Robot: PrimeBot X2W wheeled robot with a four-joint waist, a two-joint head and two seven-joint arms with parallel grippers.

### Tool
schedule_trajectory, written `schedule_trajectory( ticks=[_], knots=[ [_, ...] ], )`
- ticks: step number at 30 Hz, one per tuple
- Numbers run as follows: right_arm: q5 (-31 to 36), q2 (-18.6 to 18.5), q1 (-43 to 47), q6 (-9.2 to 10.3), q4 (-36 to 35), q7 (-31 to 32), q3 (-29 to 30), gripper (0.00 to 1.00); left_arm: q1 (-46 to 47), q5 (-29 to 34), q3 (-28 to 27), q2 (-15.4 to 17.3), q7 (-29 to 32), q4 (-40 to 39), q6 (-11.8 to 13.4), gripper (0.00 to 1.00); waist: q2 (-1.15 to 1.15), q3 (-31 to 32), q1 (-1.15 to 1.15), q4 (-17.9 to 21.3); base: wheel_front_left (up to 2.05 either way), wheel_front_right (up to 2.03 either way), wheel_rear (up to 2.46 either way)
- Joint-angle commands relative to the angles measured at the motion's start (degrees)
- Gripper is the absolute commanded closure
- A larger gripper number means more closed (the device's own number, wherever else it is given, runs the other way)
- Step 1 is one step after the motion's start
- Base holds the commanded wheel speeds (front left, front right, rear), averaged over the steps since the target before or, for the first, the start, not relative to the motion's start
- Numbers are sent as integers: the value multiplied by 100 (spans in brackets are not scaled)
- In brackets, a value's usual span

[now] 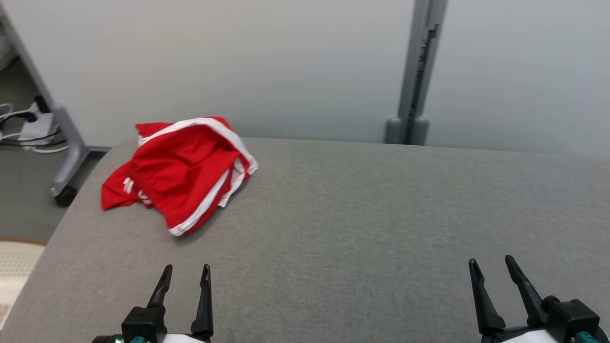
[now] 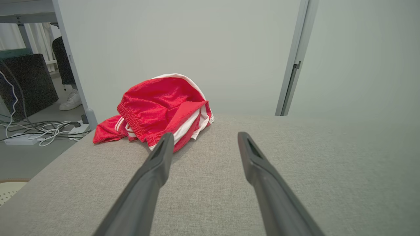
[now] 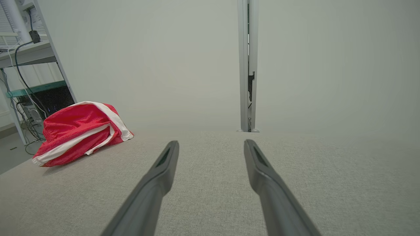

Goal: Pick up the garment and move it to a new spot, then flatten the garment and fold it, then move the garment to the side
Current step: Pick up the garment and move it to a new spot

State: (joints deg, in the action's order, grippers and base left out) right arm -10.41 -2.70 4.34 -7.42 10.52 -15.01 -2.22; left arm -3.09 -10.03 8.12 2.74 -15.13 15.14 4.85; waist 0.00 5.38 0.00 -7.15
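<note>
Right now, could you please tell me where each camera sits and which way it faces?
Head view: on the head, looking forward and down at the grey surface; left hand and right hand open at the bottom, garment far left.
Left wrist view: on the left wrist, looking along its fingers at the garment ahead.
Right wrist view: on the right wrist, looking along its fingers; garment off left.
Shared: all three show the garment and grey post.
</note>
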Motion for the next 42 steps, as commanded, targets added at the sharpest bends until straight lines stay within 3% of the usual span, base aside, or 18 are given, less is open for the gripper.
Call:
schedule_trajectory(
  ticks=[1,13,19,28,34,42],
  knots=[
    [-46,-35,-7,-13,-3,-26,0,0,94,51,-56,41,-4,0,-21,0,0,-48,0,-400,0,0,0],
    [-168,-36,-135,-13,51,-26,-22,0,141,134,-151,57,-3,0,-80,0,0,-168,0,-1672,0,0,0],
    [-188,-37,-253,-13,75,-21,-89,0,128,113,-221,49,-4,-32,-77,0,0,-254,0,-2002,0,0,0],
    [-162,-38,-296,-12,24,-20,-49,0,190,59,-205,48,-4,53,-112,0,0,-386,0,-2059,0,0,0],
    [-40,-37,-317,-12,-38,-19,30,0,592,116,-196,247,48,231,-226,0,0,-628,0,-1762,0,0,0],
    [205,-38,-605,-12,-111,-19,13,0,2011,391,54,762,786,424,-596,0,0,-1158,0,-1183,0,0,0]
  ],
)
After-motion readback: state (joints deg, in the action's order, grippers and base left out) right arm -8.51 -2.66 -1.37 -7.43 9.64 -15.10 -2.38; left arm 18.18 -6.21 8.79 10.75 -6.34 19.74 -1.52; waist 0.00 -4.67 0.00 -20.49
